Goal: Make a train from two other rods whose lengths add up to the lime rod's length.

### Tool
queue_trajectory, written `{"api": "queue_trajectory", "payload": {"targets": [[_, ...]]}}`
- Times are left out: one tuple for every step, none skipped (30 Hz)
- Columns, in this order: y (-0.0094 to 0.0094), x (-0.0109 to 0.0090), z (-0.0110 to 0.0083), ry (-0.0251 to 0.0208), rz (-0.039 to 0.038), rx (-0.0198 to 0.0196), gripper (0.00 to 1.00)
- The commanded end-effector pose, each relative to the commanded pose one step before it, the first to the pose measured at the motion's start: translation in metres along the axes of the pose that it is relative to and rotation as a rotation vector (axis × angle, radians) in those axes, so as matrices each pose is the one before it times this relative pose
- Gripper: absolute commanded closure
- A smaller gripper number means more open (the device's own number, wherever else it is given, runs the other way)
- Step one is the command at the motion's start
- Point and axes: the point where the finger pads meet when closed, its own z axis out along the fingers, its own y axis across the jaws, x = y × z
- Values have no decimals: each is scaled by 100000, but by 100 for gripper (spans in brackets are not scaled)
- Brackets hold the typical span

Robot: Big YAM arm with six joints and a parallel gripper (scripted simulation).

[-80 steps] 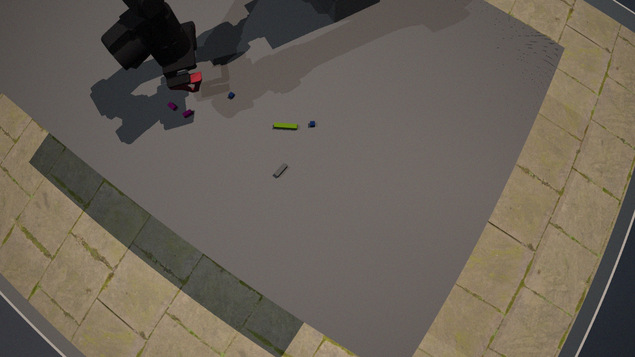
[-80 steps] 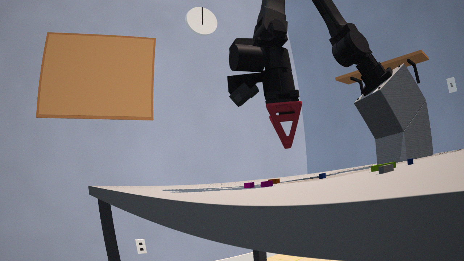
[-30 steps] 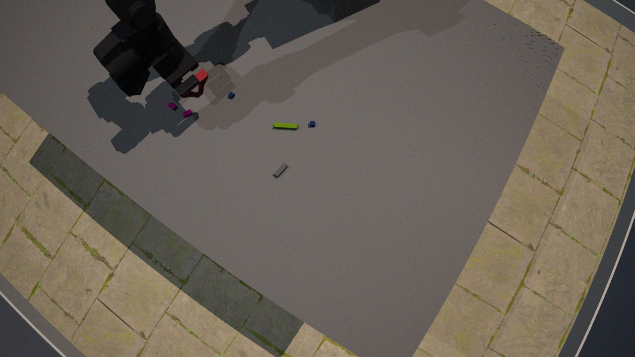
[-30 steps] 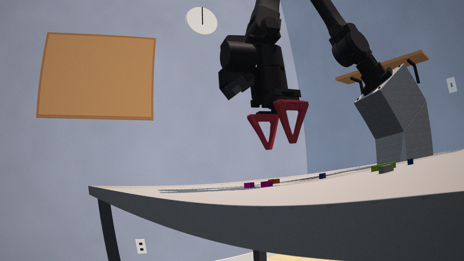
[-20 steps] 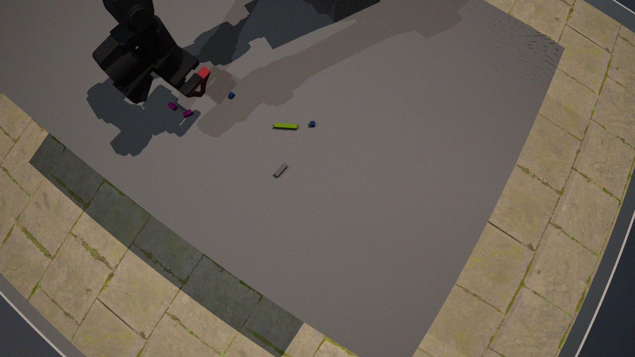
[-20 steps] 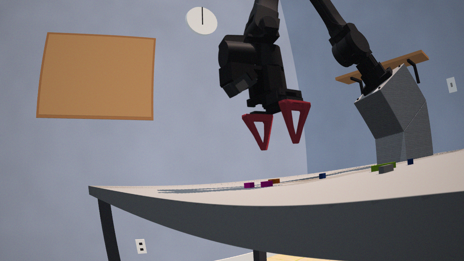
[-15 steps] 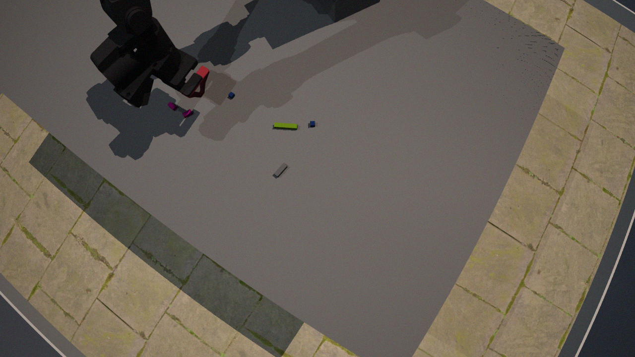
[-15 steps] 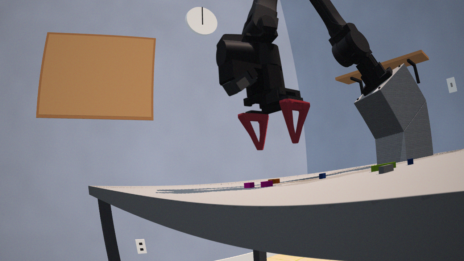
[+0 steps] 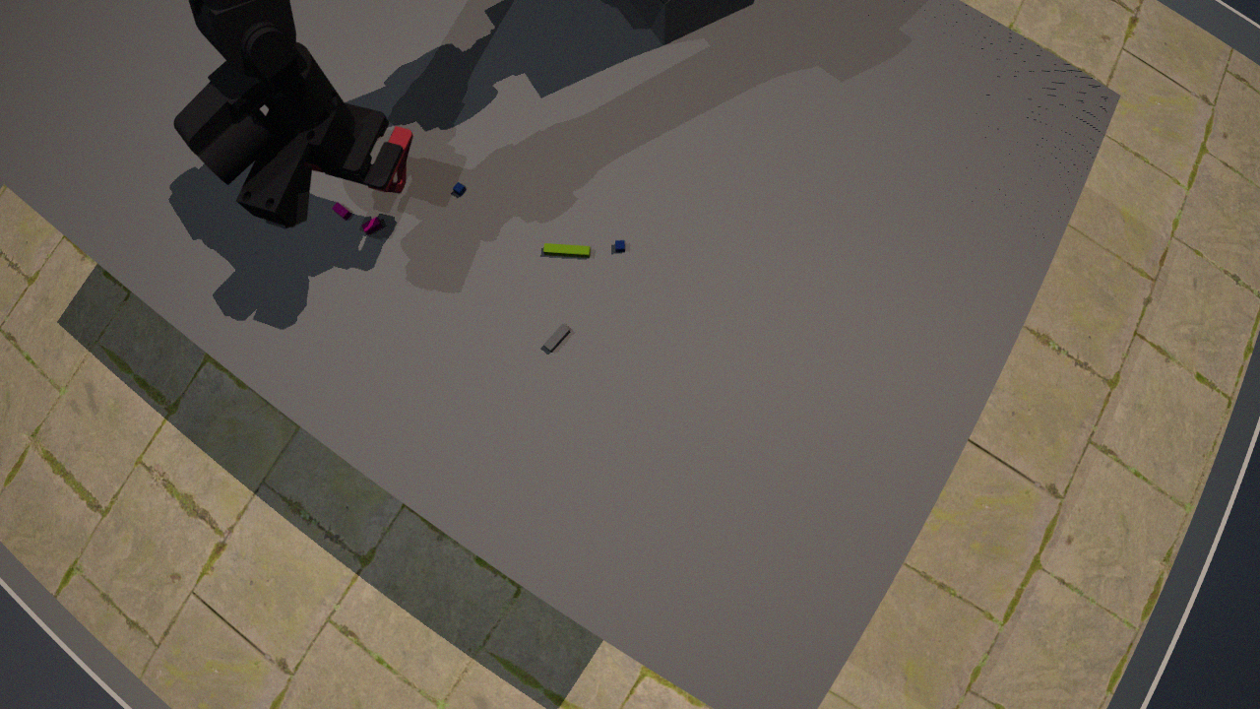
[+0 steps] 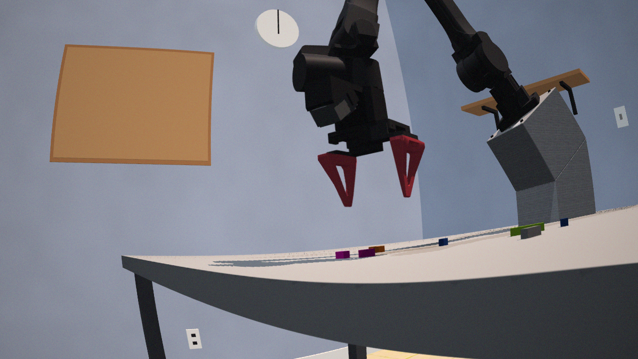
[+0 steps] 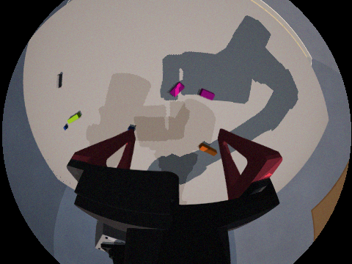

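The lime rod (image 9: 565,249) (image 10: 517,230) (image 11: 75,119) lies flat mid-table. A blue rod (image 9: 619,245) (image 10: 564,222) (image 11: 66,127) lies just off its end, and a grey rod (image 9: 555,337) (image 10: 531,232) lies apart, nearer the front. Two magenta rods (image 9: 341,210) (image 9: 372,224) (image 10: 342,254) (image 10: 366,252) (image 11: 177,88) (image 11: 207,94) lie left of the lime rod. An orange rod (image 10: 377,248) (image 11: 208,149) lies beside them, hidden by the arm in the top view. A second blue rod (image 9: 458,188) (image 10: 442,241) (image 11: 131,127) lies to their right. My gripper (image 10: 377,198) (image 11: 177,134) is open and empty, high above the orange and magenta rods.
The grey table (image 9: 705,440) (image 10: 446,268) has its left edge well away from the magenta rods. The arm's grey base block (image 10: 544,165) stands at the back behind the lime rod. The floor around is stone paving (image 9: 1145,396).
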Motion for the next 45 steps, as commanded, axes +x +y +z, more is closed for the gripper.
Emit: {"api": "queue_trajectory", "payload": {"targets": [[-51,-1798,-199,-1364,-15234,-148,0],[21,-15,0,-87,0,-123,0],[-54,-92,0,-382,68,204,0],[-135,-37,11,-286,245,337,0],[0,0,0,0,0,0,0],[0,0,0,0,0,0,0],[95,-214,-1,750,-9203,-410,0],[26,-22,0,-125,0,-149,0],[-49,-77,0,-326,59,181,0],[-120,47,25,-91,286,277,0],[305,595,171,995,170,-553,0],[-247,-886,-198,-469,-9035,252,0],[22,-22,0,-129,0,-131,0],[-58,-74,0,-314,61,220,0],[-85,-63,2,-285,101,310,0],[-82,255,57,394,439,33,0],[97,-412,-52,294,-8659,-454,0],[18,-21,0,-124,0,-107,0],[-71,-76,0,-322,69,276,0],[-124,32,13,-89,254,300,0],[54,-220,-6,500,-7831,-492,0],[0,0,0,0,0,0,0],[0,0,0,0,0,0,0],[-29,270,117,-43,617,170,0],[-89,-537,-112,-52,-7501,-226,0],[6,-10,0,-56,0,-36,0],[-106,-74,0,-307,89,426,0],[0,183,59,194,303,58,0],[-39,-305,-53,224,-6590,-404,0],[10,-17,0,-101,0,-57,0],[-135,-49,4,-286,159,492,0],[-2,-120,1,369,-5623,-443,0],[9,-17,0,-99,0,-50,0],[-124,-139,3,84,-4699,44,0],[-52,-30,2,-185,67,180,0],[-48,-100,1,146,-3987,-195,0],[-90,132,23,74,349,164,0],[-16,-167,-12,0,-3374,-154,0],[0,0,0,0,0,0,0],[0,0,0,0,0,0,0],[-8,-8,62,-22,-2273,166,0],[-141,-189,-69,-109,-1937,29,0],[-5,-23,1,32,-1126,-112,0],[-27,-25,15,-62,-570,165,0],[176,153,85,209,-67,-223,0]]}}
